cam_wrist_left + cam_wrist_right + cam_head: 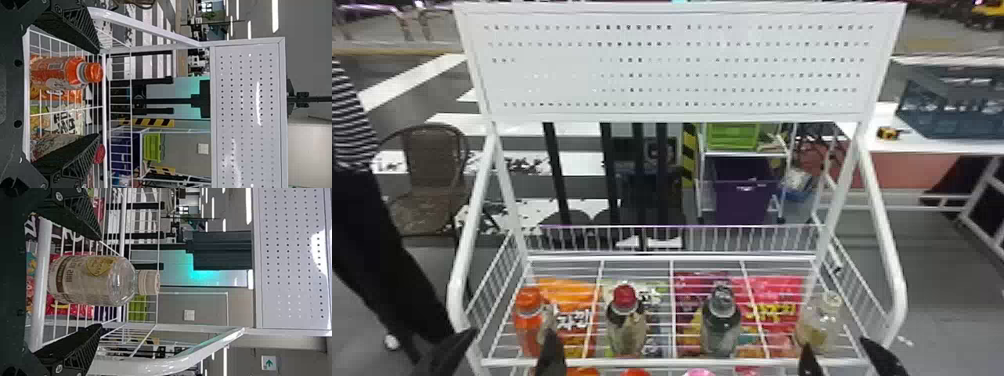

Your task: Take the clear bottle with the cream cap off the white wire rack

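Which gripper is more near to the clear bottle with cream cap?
Right: the right gripper is just in front of the clear bottle; the left gripper is across the rack, by the orange bottle.

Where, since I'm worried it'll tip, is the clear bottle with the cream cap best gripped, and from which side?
Probably around the clear bottle at mid-body, above the rack's front rail and below where it narrows to the cream cap. It stands upright, so come in level from the front, where the right gripper has its fingers open.
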Robot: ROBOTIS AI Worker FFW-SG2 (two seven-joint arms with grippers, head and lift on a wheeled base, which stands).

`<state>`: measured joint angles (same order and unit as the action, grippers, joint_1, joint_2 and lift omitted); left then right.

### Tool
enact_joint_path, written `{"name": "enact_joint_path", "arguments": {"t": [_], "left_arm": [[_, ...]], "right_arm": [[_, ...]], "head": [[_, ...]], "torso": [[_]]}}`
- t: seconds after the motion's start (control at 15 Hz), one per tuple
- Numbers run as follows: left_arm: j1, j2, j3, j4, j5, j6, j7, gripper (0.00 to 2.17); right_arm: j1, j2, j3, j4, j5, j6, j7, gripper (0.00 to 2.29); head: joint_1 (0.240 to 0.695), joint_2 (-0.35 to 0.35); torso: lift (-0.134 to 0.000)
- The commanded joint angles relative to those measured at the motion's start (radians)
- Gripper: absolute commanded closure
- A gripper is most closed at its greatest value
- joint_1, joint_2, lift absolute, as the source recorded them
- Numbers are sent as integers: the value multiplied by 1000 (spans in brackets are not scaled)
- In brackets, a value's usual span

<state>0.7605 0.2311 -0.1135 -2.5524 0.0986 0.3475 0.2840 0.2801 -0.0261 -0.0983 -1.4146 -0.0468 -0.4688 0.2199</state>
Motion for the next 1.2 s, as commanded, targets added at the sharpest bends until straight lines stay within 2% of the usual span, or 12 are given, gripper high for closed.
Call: {"name": "enact_joint_path", "arguments": {"t": [0.0,0.47,0.53,0.67,0.73,0.8,0.93,1.13], "left_arm": [[-7,1,1,8,1,11,0,137],[-7,4,3,20,4,11,0,137],[-9,4,3,20,4,11,0,137],[-9,4,3,20,6,11,0,137],[-9,4,5,18,6,11,-2,137],[-9,4,3,18,6,11,-2,137],[-9,7,3,18,7,11,-3,137],[-7,17,3,17,7,11,-3,137]], "right_arm": [[-62,0,8,59,11,5,-2,113],[-208,0,34,197,61,33,-25,134],[-216,2,35,195,68,66,-27,292],[-216,5,42,186,80,94,-44,1133],[-213,3,51,178,85,121,-67,1652],[-207,3,51,164,85,137,-70,1774],[-177,2,52,115,85,143,-70,1771],[-85,2,52,-69,85,256,-70,1767]], "head": [[499,0],[499,0],[499,0],[499,0],[499,0],[499,0],[499,0],[499,0]], "torso": [[0],[0],[0],[0],[0],[0],[0],[0]]}}
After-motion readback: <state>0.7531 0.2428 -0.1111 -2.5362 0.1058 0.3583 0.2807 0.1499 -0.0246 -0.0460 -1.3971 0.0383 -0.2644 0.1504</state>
